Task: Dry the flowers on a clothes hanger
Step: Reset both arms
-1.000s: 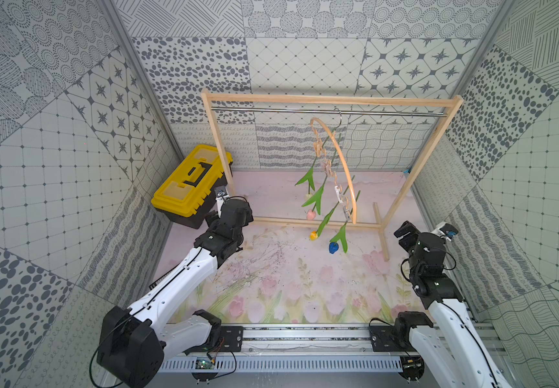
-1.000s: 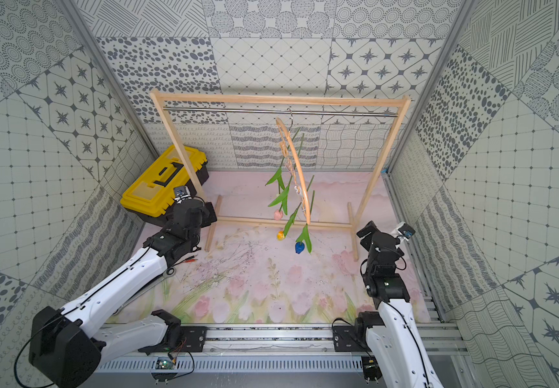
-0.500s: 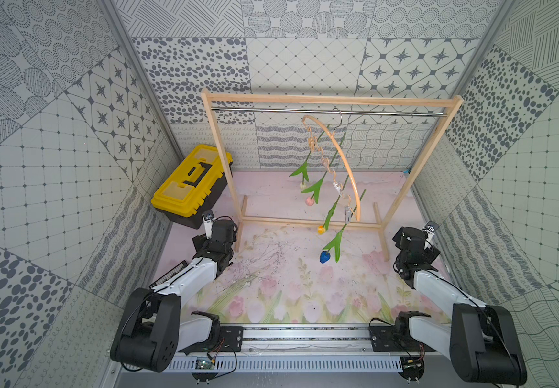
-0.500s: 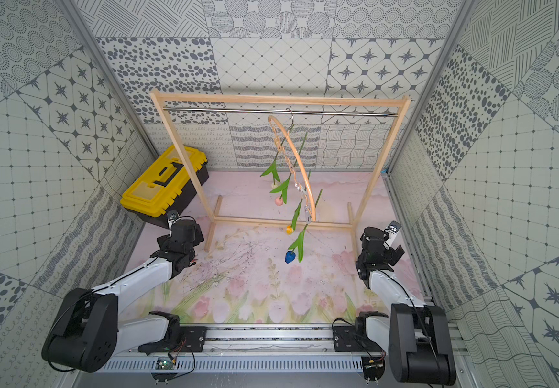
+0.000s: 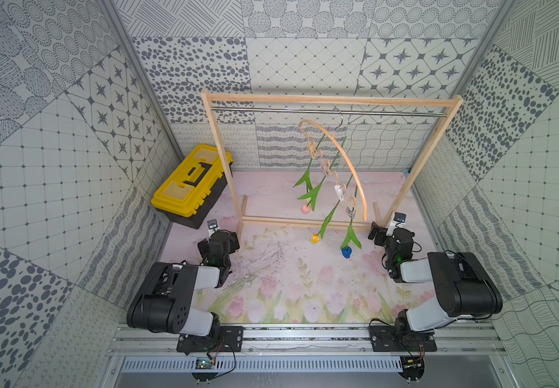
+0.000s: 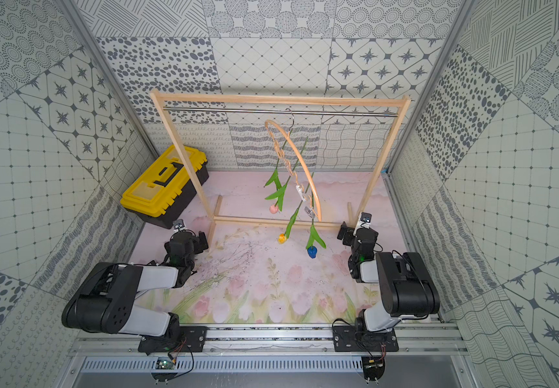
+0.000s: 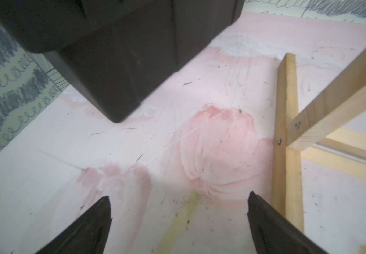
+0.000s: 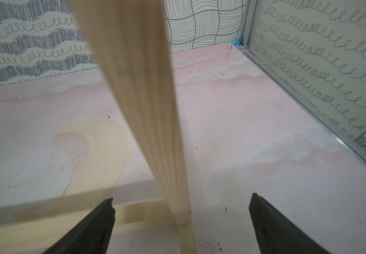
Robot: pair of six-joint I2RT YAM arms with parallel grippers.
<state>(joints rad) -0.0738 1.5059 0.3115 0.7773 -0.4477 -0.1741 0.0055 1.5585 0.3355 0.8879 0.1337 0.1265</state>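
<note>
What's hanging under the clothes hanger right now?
Clipped to the clothes hanger, a pink tulip, a yellow-orange tulip and a blue tulip hang head-down. A fourth head cannot be made out among the stems.

flowers (image 5: 311, 194) on hanger (image 5: 352, 169) (rod (image 5: 271, 110) above), toolbox (image 5: 190, 183) left

Maybe four flowers (image 5: 346, 252), one hanger (image 5: 348, 160)

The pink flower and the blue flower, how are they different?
The pink flower has a pink head, and the blue flower has a blue one. The blue flower hangs at the near end of the clothes hanger, toward the robot's arms. The pink flower hangs farther back, toward the wall. In both top views the blue flower's head also shows lower than the pink flower's head. Both dangle head-down on thin green stems with leaves.
</note>
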